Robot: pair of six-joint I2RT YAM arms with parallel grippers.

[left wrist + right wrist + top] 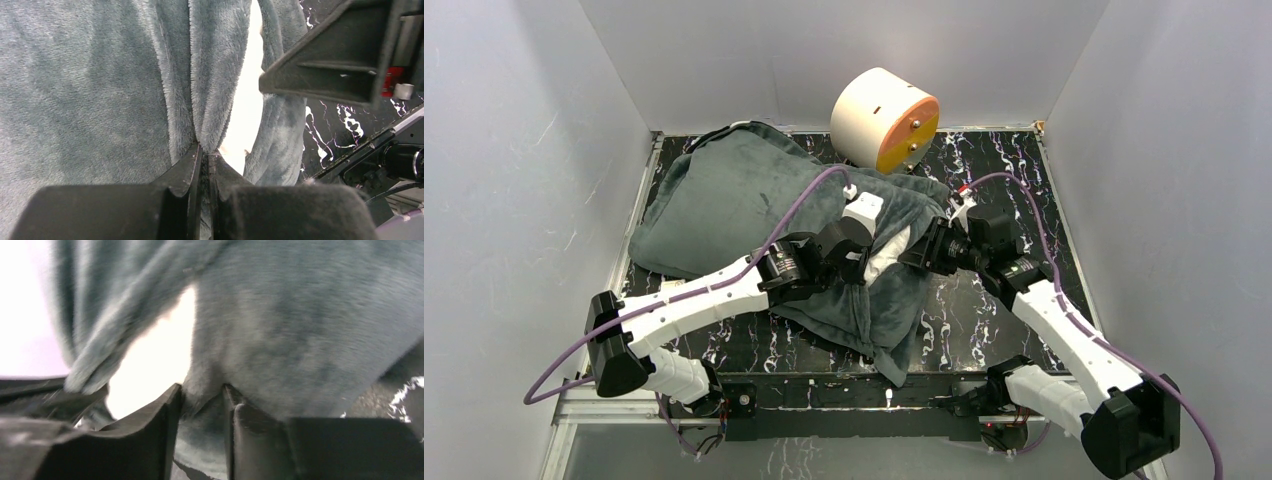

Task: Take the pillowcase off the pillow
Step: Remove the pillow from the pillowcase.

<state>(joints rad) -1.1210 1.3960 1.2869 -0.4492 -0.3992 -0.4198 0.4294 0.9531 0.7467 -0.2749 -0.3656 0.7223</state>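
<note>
The plush pillowcase (724,200), soft, light and slippery I judge, sprawls from bench (964,330) centre toward 10 o'clock, the pillow (886,255) showing white at its mouth, where the hem looks my best hold: left gripper (205,149) clamped on a fold, right gripper (201,390) parted around fabric.

Top looks down; wrists close, seemingly sharing pillowcase (75,100) opening.

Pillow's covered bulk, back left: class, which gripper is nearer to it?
Left. The left gripper pinches the pillowcase at the opening, beside the bulk; the right gripper sits beyond the exposed white pillow, farther right.
</note>
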